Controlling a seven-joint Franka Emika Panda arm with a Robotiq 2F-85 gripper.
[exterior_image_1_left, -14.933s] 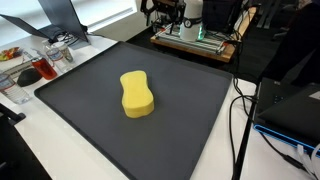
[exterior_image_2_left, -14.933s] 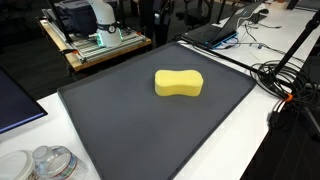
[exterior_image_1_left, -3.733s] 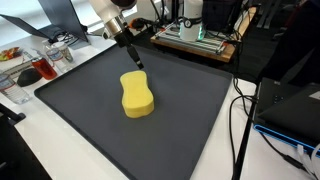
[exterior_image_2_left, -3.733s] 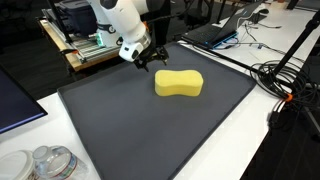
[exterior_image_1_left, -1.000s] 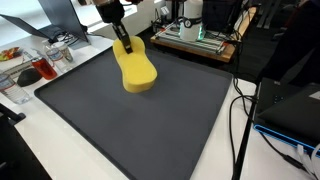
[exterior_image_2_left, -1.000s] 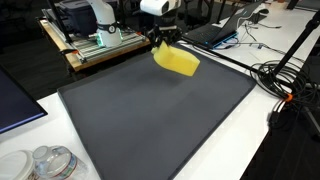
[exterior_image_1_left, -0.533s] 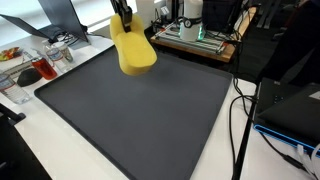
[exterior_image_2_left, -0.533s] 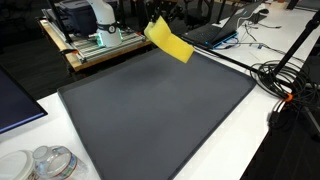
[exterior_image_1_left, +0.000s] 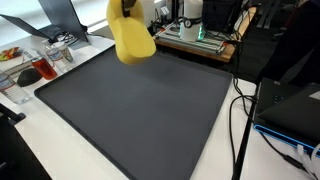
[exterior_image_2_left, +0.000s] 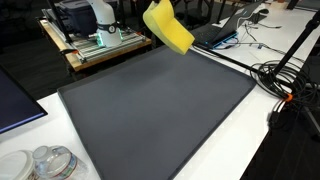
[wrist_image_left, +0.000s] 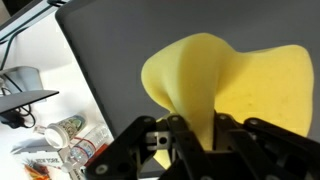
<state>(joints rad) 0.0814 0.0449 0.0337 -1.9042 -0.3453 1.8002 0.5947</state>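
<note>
A yellow peanut-shaped sponge (exterior_image_1_left: 131, 38) hangs high above the dark grey mat (exterior_image_1_left: 150, 115), near the mat's far edge. It also shows tilted in the air (exterior_image_2_left: 168, 27) in both exterior views. In the wrist view my gripper (wrist_image_left: 200, 128) is shut on one end of the sponge (wrist_image_left: 235, 85), and its black fingers (wrist_image_left: 170, 135) squeeze the foam into a fold. In both exterior views the gripper is almost entirely cut off by the top edge. Below the sponge the mat (exterior_image_2_left: 150, 110) is bare.
A wooden platform with equipment (exterior_image_1_left: 195, 40) stands just past the mat's far edge. Cups and a jar (exterior_image_1_left: 40, 65) sit on the white table beside it. A laptop (exterior_image_2_left: 215, 33) and a tangle of cables (exterior_image_2_left: 290, 85) lie on another side, with glass jars (exterior_image_2_left: 50, 163) at a corner.
The sponge has risen off the mat in the gripper and moved up toward the top of both exterior views. The gripper has closed on it.
</note>
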